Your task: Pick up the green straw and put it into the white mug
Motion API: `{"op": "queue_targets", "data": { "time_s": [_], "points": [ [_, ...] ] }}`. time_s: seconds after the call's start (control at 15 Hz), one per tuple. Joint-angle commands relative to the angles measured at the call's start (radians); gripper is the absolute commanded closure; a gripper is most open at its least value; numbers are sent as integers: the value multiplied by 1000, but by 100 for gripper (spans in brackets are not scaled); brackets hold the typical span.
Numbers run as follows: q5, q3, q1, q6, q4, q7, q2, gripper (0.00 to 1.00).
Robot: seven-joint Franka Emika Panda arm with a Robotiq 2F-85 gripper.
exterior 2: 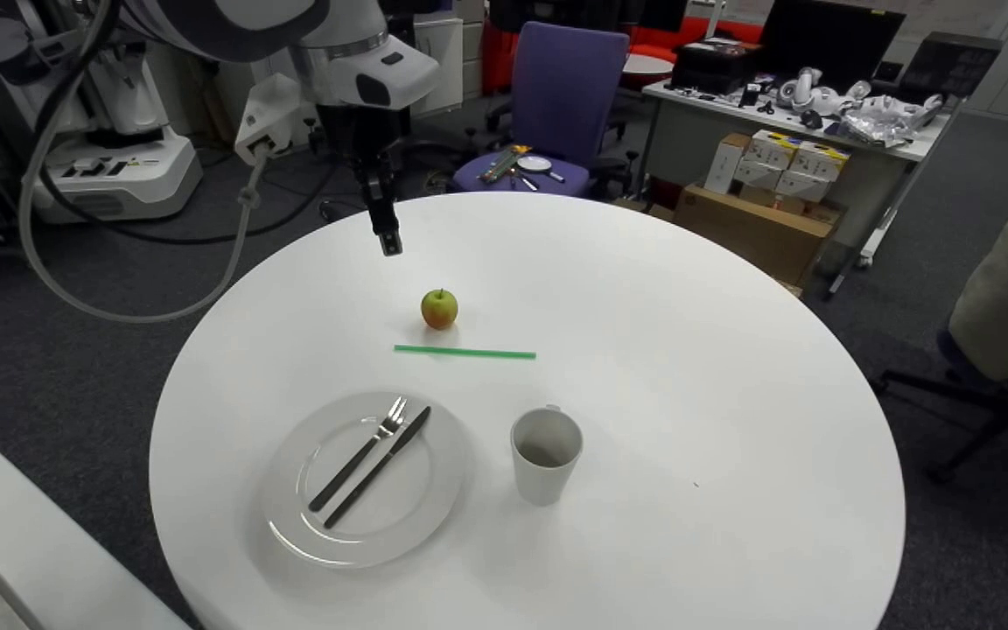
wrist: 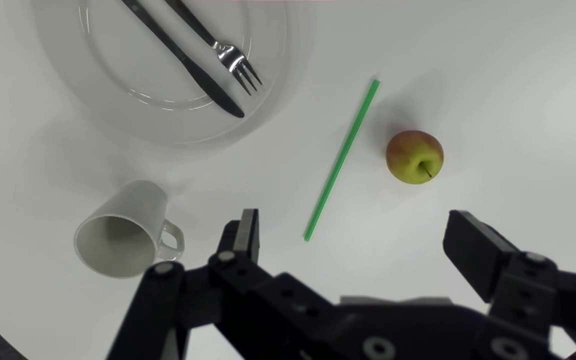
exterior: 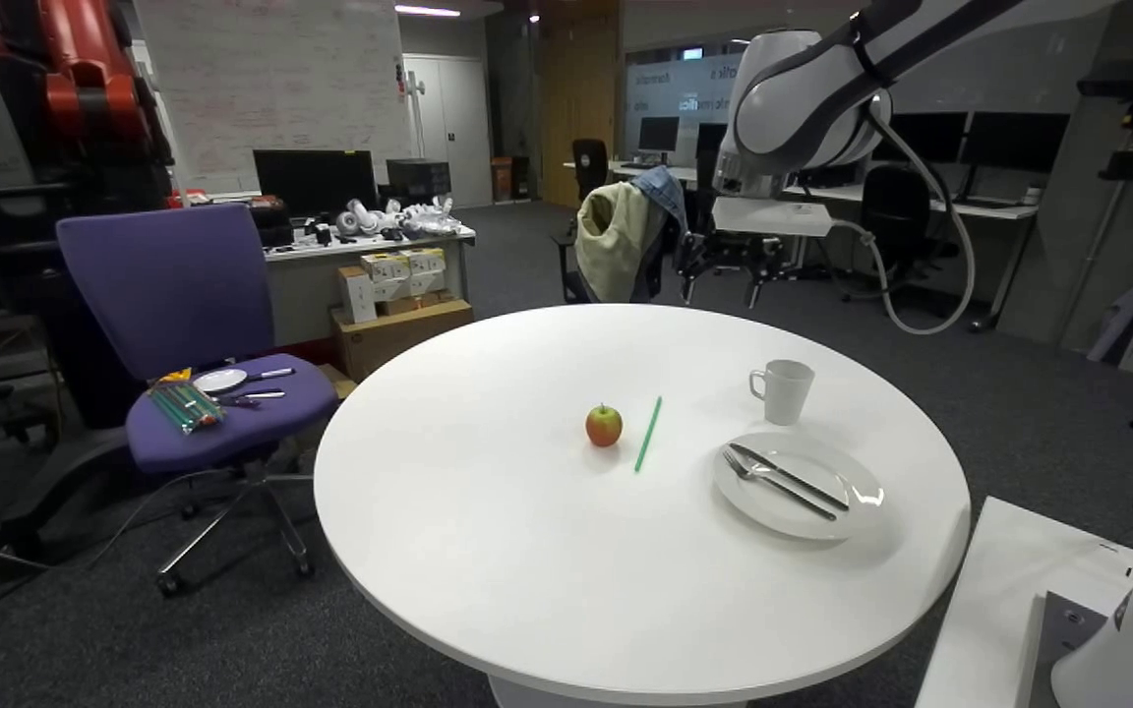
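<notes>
The green straw [exterior: 648, 435] lies flat on the round white table, also in an exterior view [exterior 2: 465, 352]. In the wrist view the straw [wrist: 342, 160] runs slantwise, its near end between and ahead of the fingers. The white mug [exterior: 788, 395] stands upright with its handle toward the straw side; its open top shows in an exterior view [exterior 2: 543, 472] and in the wrist view [wrist: 140, 205]. My gripper [wrist: 354, 212] is wide open with nothing between its fingers. It hangs well above the table, as both exterior views show [exterior: 721, 295] [exterior 2: 391, 249].
An apple [exterior: 604, 427] sits close beside the straw, also in the wrist view [wrist: 414, 157]. A white plate [exterior 2: 447, 490] holding a fork [exterior 2: 355, 464] and a knife [exterior 2: 381, 465] lies near the mug. A purple chair [exterior: 168, 295] stands beyond the round table [exterior: 488, 551].
</notes>
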Motion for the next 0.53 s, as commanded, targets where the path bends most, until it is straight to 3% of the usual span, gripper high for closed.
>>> {"op": "queue_targets", "data": {
  "time_s": [0.0, 0.27, 0.47],
  "points": [
    [-40, -5, -14, 8, 65, 206, 71, 0],
    [-64, -29, 1, 1, 118, 406, 158, 0],
    [-83, -46, 16, 42, 146, 440, 229, 0]
  ]
}}
